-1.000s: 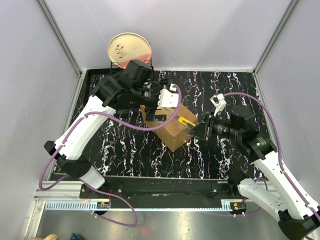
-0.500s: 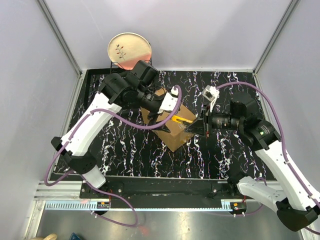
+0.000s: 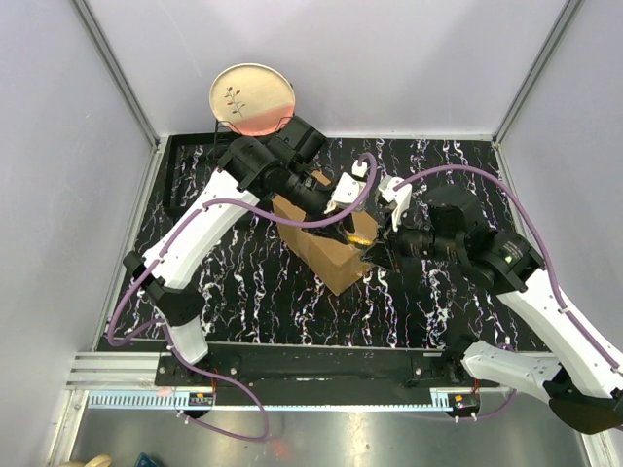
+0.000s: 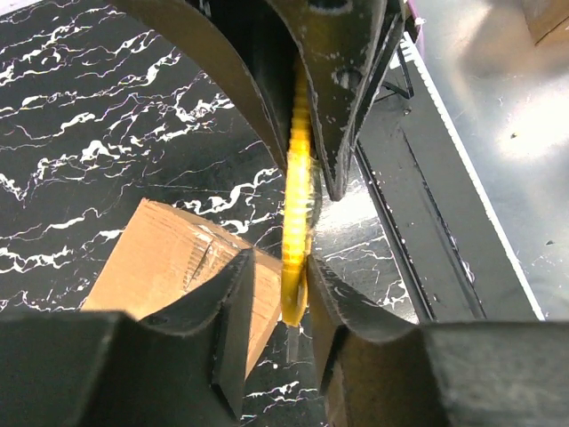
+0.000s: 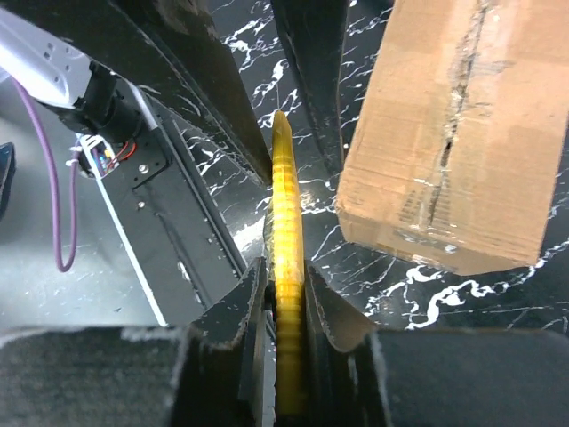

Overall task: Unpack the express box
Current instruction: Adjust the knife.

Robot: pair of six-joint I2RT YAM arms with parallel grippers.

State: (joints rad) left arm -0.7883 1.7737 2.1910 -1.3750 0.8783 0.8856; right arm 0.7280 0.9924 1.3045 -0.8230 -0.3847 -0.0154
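The express box (image 3: 319,247), a brown cardboard carton with a torn tape seam, lies at an angle in the middle of the black marbled table; it also shows beside the jaws as the box (image 4: 169,258) and the box (image 5: 453,133). Just off its right corner a yellow utility knife (image 3: 358,236) hangs in the air. My right gripper (image 5: 284,271) is shut on the knife (image 5: 286,240), both pads pressed to its sides. My left gripper (image 4: 280,261) straddles the other end of the knife (image 4: 298,205). One pad touches it and a gap remains at the other. A short grey blade tip sticks out there.
A round plate (image 3: 252,97) stands on a wire rack at the back left corner. Grey walls close in three sides. A black rail (image 3: 321,360) runs along the table's near edge. Purple cables loop from both arms over the table.
My left arm has swung right across the box to the knife, and its jaws have narrowed from wide open. My right gripper has turned and shifted slightly left, still holding the knife.
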